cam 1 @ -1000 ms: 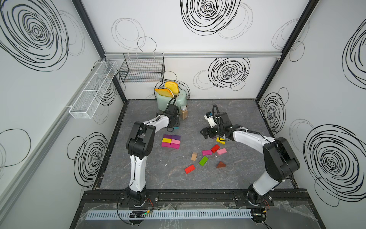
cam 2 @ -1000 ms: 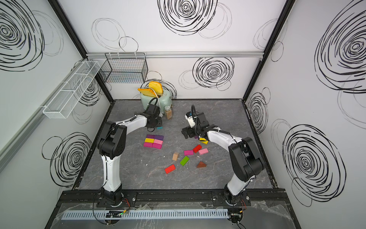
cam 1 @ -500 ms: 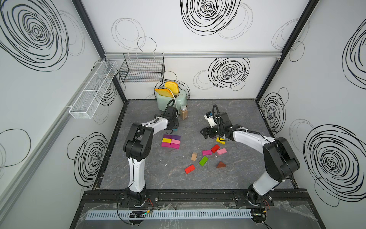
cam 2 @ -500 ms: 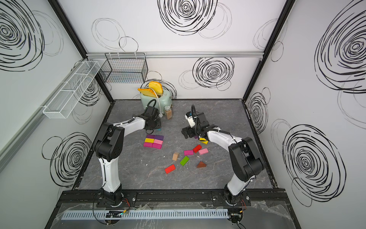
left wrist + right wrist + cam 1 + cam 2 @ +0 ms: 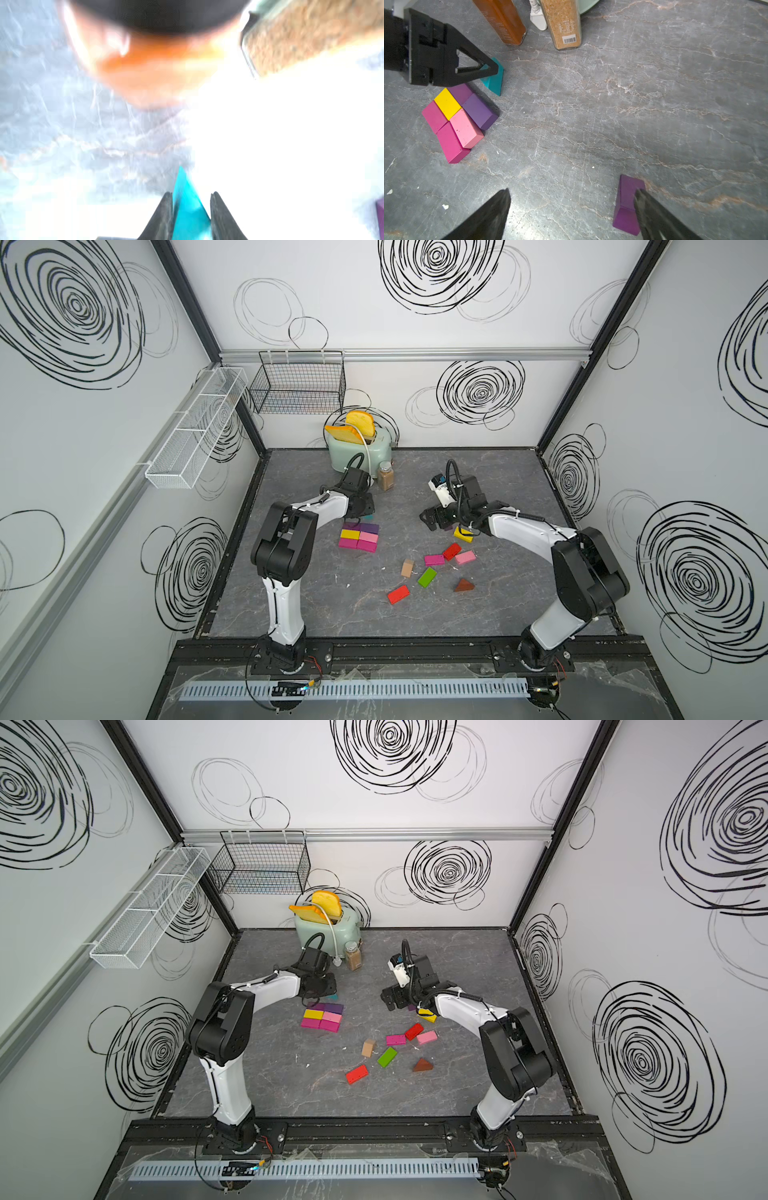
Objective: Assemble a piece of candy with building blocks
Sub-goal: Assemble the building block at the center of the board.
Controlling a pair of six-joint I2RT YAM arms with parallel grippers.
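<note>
My left gripper (image 5: 191,194) is shut on a teal triangle (image 5: 188,207) that rests on the table just behind a flat cluster of pink, magenta, yellow and purple bricks (image 5: 359,536). The right wrist view shows the same grip (image 5: 492,68) on the triangle (image 5: 494,83) beside the cluster (image 5: 456,116). My right gripper (image 5: 573,191) is open and low over the table, with a purple triangle (image 5: 627,199) against the inside of one finger. Loose blocks lie nearer the front: yellow (image 5: 462,534), red (image 5: 451,551), magenta (image 5: 434,559), pink (image 5: 465,557), tan (image 5: 407,568), green (image 5: 427,576), red (image 5: 398,594) and a brown triangle (image 5: 464,585).
A mint toaster (image 5: 359,448) with toast stands at the back wall, a spice jar (image 5: 385,476) in front of it. Two jars (image 5: 502,22) (image 5: 562,25) stand close behind the left gripper. A wire basket (image 5: 299,383) and a white rack (image 5: 195,435) hang on the walls.
The left gripper has moved the teal triangle toward the cluster, and the left arm has shifted slightly. The right arm and the other blocks have not moved.
</note>
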